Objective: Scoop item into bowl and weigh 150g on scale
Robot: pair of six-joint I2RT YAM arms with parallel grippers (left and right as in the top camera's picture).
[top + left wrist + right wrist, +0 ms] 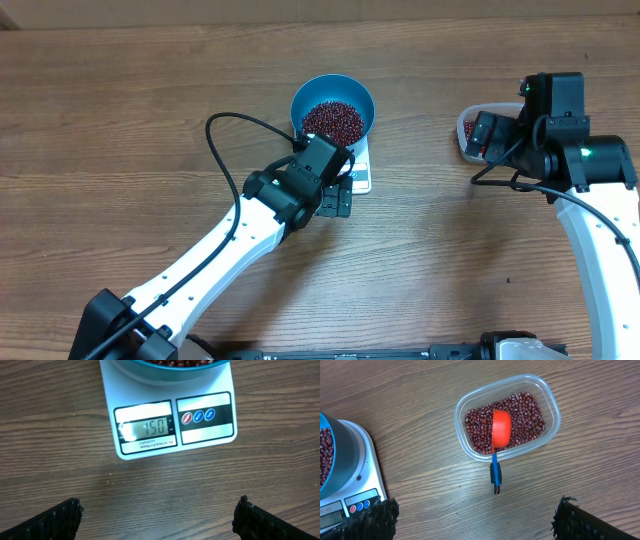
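As seen on the display of the white scale, reading 150. On the scale, blue bowl holding red beans, mid tabletop. Left gripper just in front of the scale, fingers apart, empty. Right gripper near clear tub, apart, empty; red scoop lying across the tub rim. Judged complete: target weight shown, beans still left in the tub.

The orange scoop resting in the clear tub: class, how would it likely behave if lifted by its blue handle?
The scoop looks like rigid plastic, so probably stiff and light. Its thin handle overhangs the tub rim, so a push there might pivot it. Lifting could scatter loose beans.
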